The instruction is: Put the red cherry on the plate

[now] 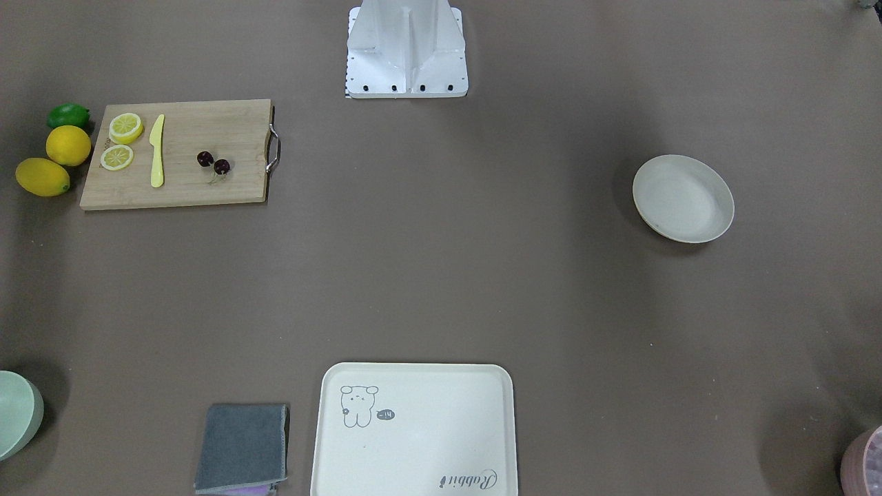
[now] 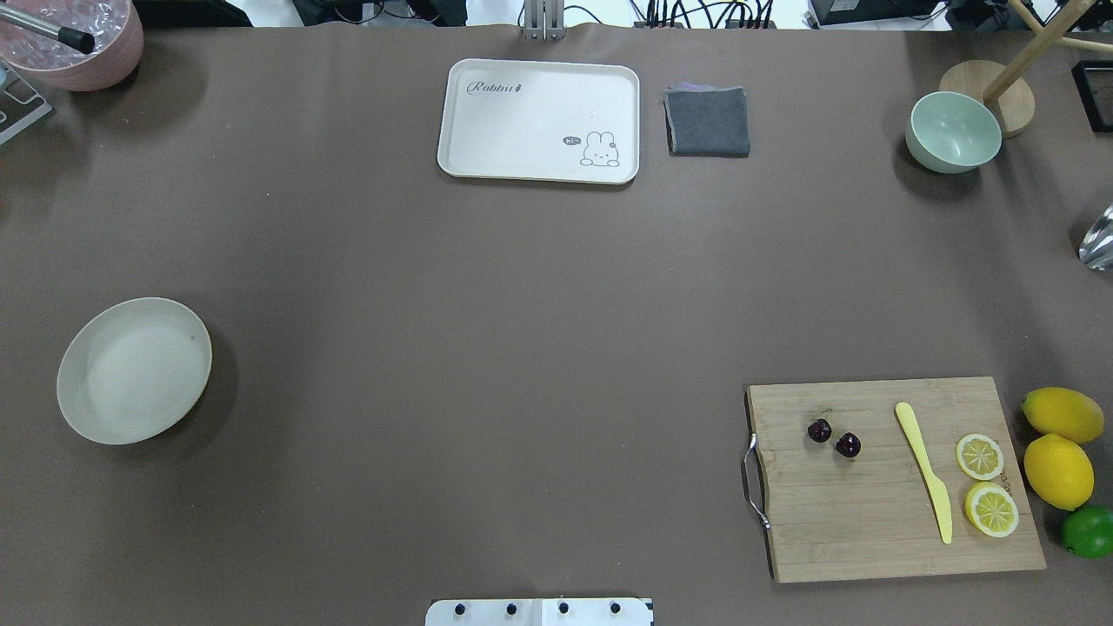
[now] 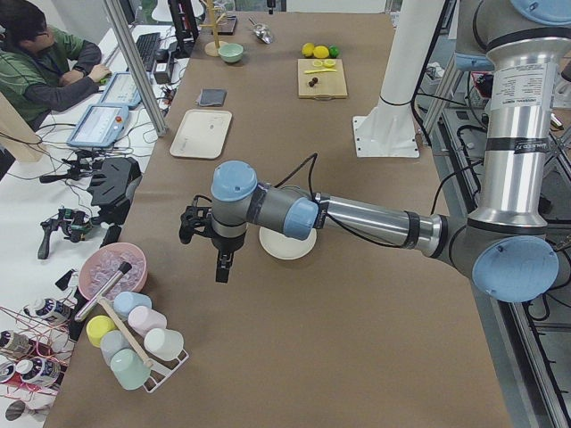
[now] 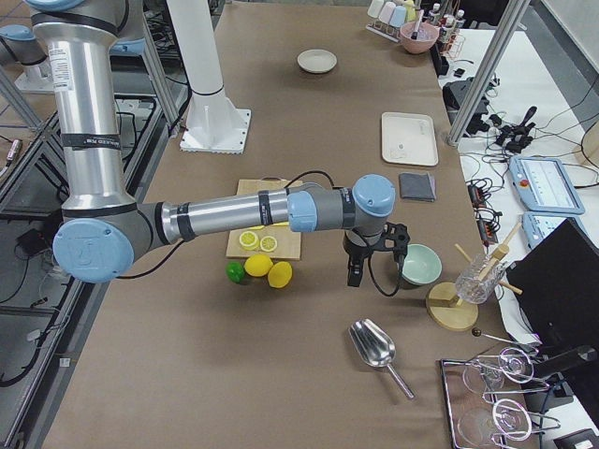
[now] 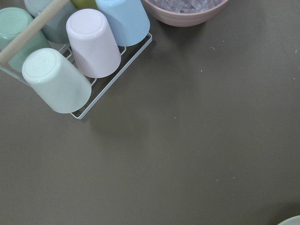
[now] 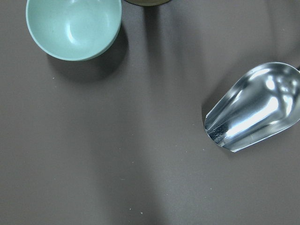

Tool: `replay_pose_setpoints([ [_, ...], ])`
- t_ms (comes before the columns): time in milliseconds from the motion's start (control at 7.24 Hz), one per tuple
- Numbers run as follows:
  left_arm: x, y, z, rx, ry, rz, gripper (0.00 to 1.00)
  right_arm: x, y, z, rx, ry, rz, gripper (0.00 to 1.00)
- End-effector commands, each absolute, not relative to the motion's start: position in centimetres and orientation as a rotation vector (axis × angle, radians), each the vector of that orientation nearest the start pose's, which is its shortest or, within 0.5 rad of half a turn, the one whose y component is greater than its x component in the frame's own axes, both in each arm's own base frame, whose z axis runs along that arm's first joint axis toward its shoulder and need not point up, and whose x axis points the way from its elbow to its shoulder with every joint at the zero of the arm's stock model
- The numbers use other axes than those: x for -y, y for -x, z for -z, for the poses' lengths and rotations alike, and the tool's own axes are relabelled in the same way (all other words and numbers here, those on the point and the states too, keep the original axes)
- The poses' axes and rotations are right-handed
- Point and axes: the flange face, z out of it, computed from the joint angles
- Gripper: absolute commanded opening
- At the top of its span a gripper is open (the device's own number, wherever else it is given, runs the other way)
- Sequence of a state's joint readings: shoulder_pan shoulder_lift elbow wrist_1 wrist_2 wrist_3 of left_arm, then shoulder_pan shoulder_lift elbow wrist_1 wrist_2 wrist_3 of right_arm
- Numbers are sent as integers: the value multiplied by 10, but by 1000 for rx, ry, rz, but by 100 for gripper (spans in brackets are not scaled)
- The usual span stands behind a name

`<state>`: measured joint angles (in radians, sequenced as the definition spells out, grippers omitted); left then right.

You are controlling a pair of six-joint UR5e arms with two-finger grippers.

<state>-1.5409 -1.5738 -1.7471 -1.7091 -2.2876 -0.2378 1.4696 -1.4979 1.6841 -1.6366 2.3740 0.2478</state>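
The red cherry [image 1: 221,166] [image 2: 819,429], a pair of dark round fruits, lies on a wooden cutting board [image 1: 227,186] [image 2: 852,530] on the robot's right side. The off-white plate [image 1: 683,198] [image 2: 134,369] sits alone on the robot's left side, holding nothing. My left gripper [image 3: 220,259] hangs over the table beside the plate [image 3: 287,248], near a cup rack. Beyond the lemons, my right gripper [image 4: 354,271] hovers next to a green bowl. Both grippers show only in the side views, so I cannot tell whether they are open or shut.
The board also carries a yellow knife [image 2: 924,470] and lemon slices [image 2: 980,456]; lemons [image 2: 1058,470] and a lime [image 2: 1089,531] lie beside it. A cream tray [image 2: 539,120], grey cloth [image 2: 708,121], green bowl [image 2: 953,131], metal scoop [image 6: 253,108], cup rack [image 5: 75,61] and pink bowl [image 2: 74,43] line the far side and ends.
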Motion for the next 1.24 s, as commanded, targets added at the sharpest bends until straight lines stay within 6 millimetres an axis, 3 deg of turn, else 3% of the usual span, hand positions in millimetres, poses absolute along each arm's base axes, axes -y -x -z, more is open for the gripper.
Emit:
replay_pose_setpoints([
  [0,502,53,-561,-745,-201,87,98,524,-9,-574,811,32,-88,100],
  [1106,503,52,-565,-744,-195,87,98,517,-16,-584,805,22,-54,100],
])
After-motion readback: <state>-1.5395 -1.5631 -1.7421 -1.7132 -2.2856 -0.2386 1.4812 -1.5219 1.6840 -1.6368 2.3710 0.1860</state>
